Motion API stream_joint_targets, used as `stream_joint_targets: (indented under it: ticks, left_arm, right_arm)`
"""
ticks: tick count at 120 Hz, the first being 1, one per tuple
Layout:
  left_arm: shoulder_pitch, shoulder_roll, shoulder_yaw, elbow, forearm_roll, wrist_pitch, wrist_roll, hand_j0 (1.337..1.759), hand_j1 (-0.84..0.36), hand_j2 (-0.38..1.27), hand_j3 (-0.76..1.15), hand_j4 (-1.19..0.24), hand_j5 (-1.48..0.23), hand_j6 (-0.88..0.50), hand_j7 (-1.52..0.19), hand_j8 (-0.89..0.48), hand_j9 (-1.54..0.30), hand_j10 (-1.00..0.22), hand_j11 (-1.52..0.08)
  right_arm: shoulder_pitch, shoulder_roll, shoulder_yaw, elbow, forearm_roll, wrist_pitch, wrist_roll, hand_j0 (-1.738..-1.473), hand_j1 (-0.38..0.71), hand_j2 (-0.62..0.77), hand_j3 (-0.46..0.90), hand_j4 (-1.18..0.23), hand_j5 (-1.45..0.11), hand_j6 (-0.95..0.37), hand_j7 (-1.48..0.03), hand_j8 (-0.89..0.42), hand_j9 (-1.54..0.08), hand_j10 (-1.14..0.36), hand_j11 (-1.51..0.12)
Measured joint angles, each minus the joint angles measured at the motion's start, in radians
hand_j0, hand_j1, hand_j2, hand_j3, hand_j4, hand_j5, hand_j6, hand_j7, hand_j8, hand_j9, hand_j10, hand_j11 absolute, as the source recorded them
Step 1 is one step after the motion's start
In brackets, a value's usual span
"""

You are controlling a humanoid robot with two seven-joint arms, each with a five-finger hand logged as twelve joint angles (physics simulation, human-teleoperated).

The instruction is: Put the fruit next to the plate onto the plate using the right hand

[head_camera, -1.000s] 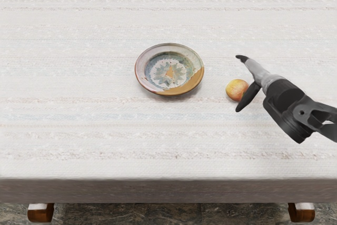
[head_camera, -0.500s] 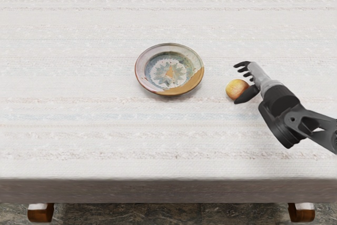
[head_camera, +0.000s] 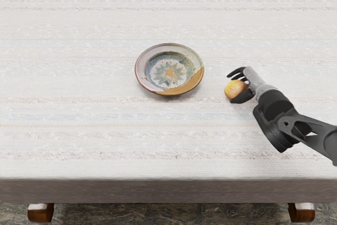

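Patterned plate [head_camera: 196, 80] near the table [head_camera: 79, 130] centre, orange fruit [head_camera: 233, 88] just beside it toward the right edge, right hand [head_camera: 247, 82] curled around the fruit

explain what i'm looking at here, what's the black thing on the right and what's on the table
This is a simulator's render, not a photo. The one picture comes from a camera in a humanoid robot's head, looking down at a slant on a pale table. The dark thing entering from the right edge is the robot's right arm, ending in a five-finger robot hand. On the table sit a patterned plate, with nothing on it, and to its right, apart from it, a small orange-yellow fruit. The robot hand's fingers curl around the fruit, so it looks grasped, though it is not yet on the plate. The left arm is out of view.
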Motion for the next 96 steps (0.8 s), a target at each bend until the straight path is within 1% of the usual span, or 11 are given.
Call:
stream_joint_targets:
  ticks: [35,37,41,42,45,65,87,88,91,96]
  left_arm:
    - [0.006,0.000,0.000,0.000,0.000,0.000,0.000,1.658,0.34,0.00,0.00,-0.01,-0.01,-0.01,-0.01,-0.01,-0.01,-0.01,-0.01]
    - [0.006,0.000,0.000,0.000,0.000,0.000,0.000,1.658,0.34,0.00,0.00,-0.01,-0.01,-0.01,-0.01,-0.01,-0.01,-0.01,-0.01]
    - [0.006,0.000,0.000,0.000,0.000,0.000,0.000,1.658,0.34,0.00,0.00,-0.01,-0.01,-0.01,-0.01,-0.01,-0.01,-0.01,-0.01]
    - [0.006,0.000,0.000,0.000,0.000,0.000,0.000,1.658,0.34,0.00,0.00,-0.01,-0.01,-0.01,-0.01,-0.01,-0.01,-0.01,-0.01]
    - [0.007,0.000,0.000,0.000,0.000,0.000,0.000,1.658,0.34,0.00,0.00,-0.01,-0.01,-0.01,-0.01,-0.01,-0.01,-0.01,-0.01]
    - [0.008,0.000,0.000,0.000,0.000,0.000,0.000,1.658,0.34,0.00,0.00,-0.01,-0.01,-0.01,-0.01,-0.01,-0.01,-0.01,-0.01]
    - [0.008,0.000,0.000,0.000,0.000,0.000,0.000,1.658,0.34,0.00,0.00,-0.01,-0.01,-0.01,-0.01,-0.01,-0.01,-0.01,-0.01]
    - [0.008,0.000,0.000,0.000,0.000,0.000,0.000,1.658,0.34,0.00,0.00,-0.01,-0.01,-0.01,-0.01,-0.01,-0.01,-0.01,-0.01]
    - [0.008,0.000,0.000,0.000,0.000,0.000,0.000,1.658,0.34,0.00,0.00,-0.01,-0.01,-0.01,-0.01,-0.01,-0.01,-0.01,-0.01]
    - [0.008,0.000,0.000,0.000,0.000,0.000,0.000,1.658,0.34,0.00,0.00,-0.01,-0.01,-0.01,-0.01,-0.01,-0.01,-0.01,-0.01]
  right_arm:
    - [0.001,-0.001,0.011,0.004,0.007,0.003,0.001,-1.657,0.16,0.14,0.00,-0.51,-0.66,-0.43,-0.66,-0.34,-0.67,-0.48,-0.67]
    - [0.001,-0.001,0.013,0.004,0.007,0.003,0.001,-1.657,0.17,0.16,0.00,-0.51,-0.66,-0.44,-0.66,-0.34,-0.67,-0.48,-0.67]
    - [0.001,-0.001,0.016,0.005,0.007,0.004,0.001,-1.657,0.17,0.16,0.00,-0.51,-0.67,-0.45,-0.67,-0.35,-0.67,-0.48,-0.68]
    - [0.002,-0.001,0.017,0.005,0.007,0.004,0.001,-1.657,0.15,0.17,0.00,-0.51,-0.67,-0.44,-0.67,-0.34,-0.67,-0.47,-0.68]
    - [0.002,-0.001,0.019,0.005,0.007,0.005,0.001,-1.657,0.17,0.15,0.00,-0.51,-0.67,-0.44,-0.67,-0.34,-0.68,-0.48,-0.68]
    - [0.013,-0.001,0.023,0.008,0.033,0.009,0.001,-1.658,0.17,0.19,0.00,-0.51,-0.68,-0.46,-0.67,-0.35,-0.68,-0.49,-0.68]
    - [0.025,-0.002,0.030,0.010,0.042,0.014,0.001,-1.658,0.17,0.19,0.00,-0.51,-0.68,-0.47,-0.67,-0.36,-0.68,-0.50,-0.68]
    - [0.026,-0.002,0.030,0.010,0.042,0.014,0.001,-1.658,0.15,0.21,0.00,-0.50,-0.68,-0.46,-0.67,-0.36,-0.68,-0.49,-0.68]
    - [0.028,-0.001,0.031,0.010,0.042,0.015,0.001,-1.658,0.17,0.17,0.00,-0.50,-0.68,-0.46,-0.67,-0.35,-0.68,-0.49,-0.68]
    - [0.031,-0.001,0.032,0.010,0.043,0.018,0.001,-1.658,0.16,0.18,0.00,-0.50,-0.68,-0.47,-0.67,-0.36,-0.68,-0.50,-0.68]
